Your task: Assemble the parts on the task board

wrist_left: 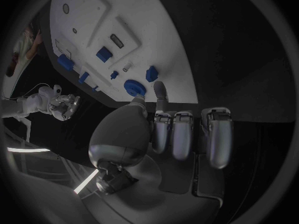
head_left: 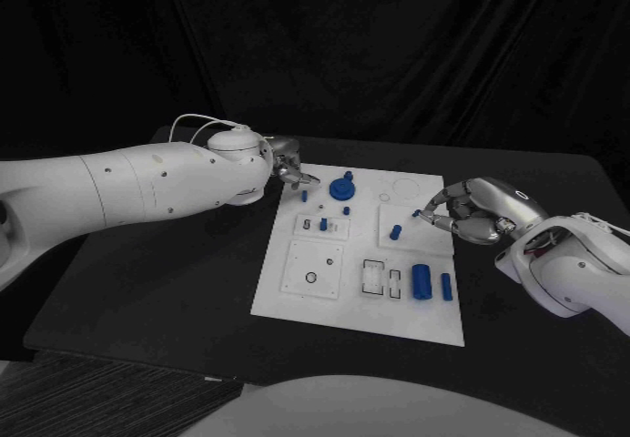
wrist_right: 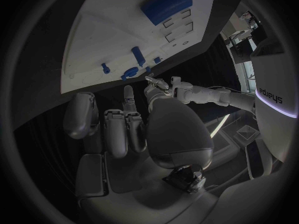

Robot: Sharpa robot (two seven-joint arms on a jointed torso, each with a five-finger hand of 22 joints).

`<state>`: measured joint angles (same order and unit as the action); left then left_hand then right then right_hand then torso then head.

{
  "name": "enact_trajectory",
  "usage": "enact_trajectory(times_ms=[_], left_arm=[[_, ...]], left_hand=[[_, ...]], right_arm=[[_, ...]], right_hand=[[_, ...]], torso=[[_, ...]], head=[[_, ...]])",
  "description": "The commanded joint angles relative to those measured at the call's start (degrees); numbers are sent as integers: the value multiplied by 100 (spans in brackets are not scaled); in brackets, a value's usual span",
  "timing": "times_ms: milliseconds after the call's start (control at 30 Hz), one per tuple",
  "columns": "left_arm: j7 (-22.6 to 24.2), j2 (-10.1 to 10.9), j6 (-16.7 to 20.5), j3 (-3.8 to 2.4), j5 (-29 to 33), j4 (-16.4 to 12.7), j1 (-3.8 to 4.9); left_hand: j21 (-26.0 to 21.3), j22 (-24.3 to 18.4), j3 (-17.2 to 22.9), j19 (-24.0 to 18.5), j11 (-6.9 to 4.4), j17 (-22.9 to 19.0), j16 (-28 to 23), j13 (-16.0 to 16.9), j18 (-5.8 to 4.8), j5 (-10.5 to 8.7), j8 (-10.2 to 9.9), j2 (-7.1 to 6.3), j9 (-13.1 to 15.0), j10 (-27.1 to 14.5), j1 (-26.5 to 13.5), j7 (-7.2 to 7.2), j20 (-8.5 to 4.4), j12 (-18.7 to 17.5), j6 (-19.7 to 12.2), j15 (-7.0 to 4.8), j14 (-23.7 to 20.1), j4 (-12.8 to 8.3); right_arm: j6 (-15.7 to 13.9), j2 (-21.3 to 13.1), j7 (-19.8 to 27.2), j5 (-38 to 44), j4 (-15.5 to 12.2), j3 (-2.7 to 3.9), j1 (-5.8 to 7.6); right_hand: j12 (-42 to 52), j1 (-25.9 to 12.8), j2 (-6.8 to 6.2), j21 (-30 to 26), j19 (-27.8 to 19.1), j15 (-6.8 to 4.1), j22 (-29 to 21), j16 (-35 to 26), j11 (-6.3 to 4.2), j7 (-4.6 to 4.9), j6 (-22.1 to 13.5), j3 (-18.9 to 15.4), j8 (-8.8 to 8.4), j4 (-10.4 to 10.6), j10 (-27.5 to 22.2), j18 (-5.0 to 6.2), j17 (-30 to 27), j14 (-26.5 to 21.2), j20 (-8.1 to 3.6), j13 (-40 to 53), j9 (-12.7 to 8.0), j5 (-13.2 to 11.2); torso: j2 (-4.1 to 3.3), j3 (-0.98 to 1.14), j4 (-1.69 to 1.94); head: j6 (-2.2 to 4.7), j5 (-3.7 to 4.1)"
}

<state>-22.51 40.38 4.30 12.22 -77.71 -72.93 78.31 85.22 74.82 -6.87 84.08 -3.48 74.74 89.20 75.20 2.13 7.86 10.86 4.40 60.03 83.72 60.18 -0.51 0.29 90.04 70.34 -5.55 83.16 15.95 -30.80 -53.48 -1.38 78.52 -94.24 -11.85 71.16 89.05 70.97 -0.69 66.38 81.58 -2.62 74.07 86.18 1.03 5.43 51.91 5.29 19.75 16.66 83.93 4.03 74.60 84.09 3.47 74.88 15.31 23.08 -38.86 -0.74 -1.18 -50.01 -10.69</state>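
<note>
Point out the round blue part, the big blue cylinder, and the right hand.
round blue part (head_left: 342, 188), head view, on its disc top.
big blue cylinder (head_left: 421, 280), head view, mid-body.
right hand (head_left: 469, 213), head view, on the back of the hand.

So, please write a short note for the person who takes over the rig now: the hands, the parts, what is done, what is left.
Left hand: at the task board's far left corner, fingertips beside the round blue part; holds nothing I can see.
Right hand: at the board's right edge, curled; a hold cannot be judged.
Large blue cylinder and slim blue bar lie loose at the near right.
Done: small pegs seem seated.
Left: the loose parts.
</note>
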Motion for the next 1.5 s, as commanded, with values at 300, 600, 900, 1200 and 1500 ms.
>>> enact_trajectory(times_ms=[300, 600, 900, 1200, 1500], left_arm=[[2, -40, -159, -4, -18, 12, -56], [-60, -49, -226, -4, -18, 12, -67], [-84, -51, -274, -4, -18, 9, -72], [-76, -51, -305, -4, -18, -24, -74], [-127, 106, -326, -7, -18, -205, -58]], left_hand=[[52, 1385, -234, 427, -37, 1526, 80, 1480, -112, 41, -137, -39, -96, 628, 170, 18, -19, -4, 51, -82, 684, 8], [19, 1375, -224, 413, -21, 1526, 80, 1480, -105, 56, -199, -39, -136, 628, 212, 40, -12, -4, -8, -72, 684, 16], [-2, 1369, -193, 404, -9, 1526, 80, 1480, -101, 204, -231, -41, -149, 628, 302, 52, 1, -4, -33, -59, 684, 4], [-35, 1359, -207, 391, 10, 1526, 80, 1480, -94, 291, -281, -75, -169, 628, 307, 79, 12, -4, -103, -46, 684, 24], [-128, 1333, -328, 351, 214, 1526, 80, 1480, -75, 578, -482, -124, 74, 628, 191, 321, 158, -4, -921, 123, 684, 52]], right_arm=[[36, 12, -97, 12, 10, 4, -11], [45, 33, -102, 12, 22, 4, -11], [52, 58, -99, 12, 45, 4, -12], [56, 85, -96, 12, 70, 4, -12], [52, 86, -97, 12, 84, 4, -13]], right_hand=[[95, 91, 9, 89, 24, -40, 980, 51, -29, -29, 23, -27, 101, -36, 607, 63, 1102, 482, -20, 1512, 83, 126], [95, 95, 7, 85, 22, -39, 979, 49, -27, -27, 20, -25, 100, -30, 607, 64, 1100, 481, -20, 1512, 82, 130], [95, 95, 7, 85, 22, -39, 979, 49, -27, -27, 20, -25, 100, -30, 607, 64, 1100, 481, -20, 1512, 82, 130], [95, 95, 7, 85, 22, -39, 979, 49, -27, -27, 20, -25, 100, -30, 607, 64, 1100, 481, -20, 1512, 82, 130], [95, 95, 7, 85, 22, -39, 979, 49, -27, -27, 20, -25, 100, -30, 607, 64, 1100, 481, -20, 1512, 82, 130]], torso=[[-1, 0, -1], [5, 2, 2], [3, 2, -2], [0, 2, 2], [-2, -1, 0]], head=[[1, 4], [1, 8], [1, 23], [1, 29], [1, 61]])
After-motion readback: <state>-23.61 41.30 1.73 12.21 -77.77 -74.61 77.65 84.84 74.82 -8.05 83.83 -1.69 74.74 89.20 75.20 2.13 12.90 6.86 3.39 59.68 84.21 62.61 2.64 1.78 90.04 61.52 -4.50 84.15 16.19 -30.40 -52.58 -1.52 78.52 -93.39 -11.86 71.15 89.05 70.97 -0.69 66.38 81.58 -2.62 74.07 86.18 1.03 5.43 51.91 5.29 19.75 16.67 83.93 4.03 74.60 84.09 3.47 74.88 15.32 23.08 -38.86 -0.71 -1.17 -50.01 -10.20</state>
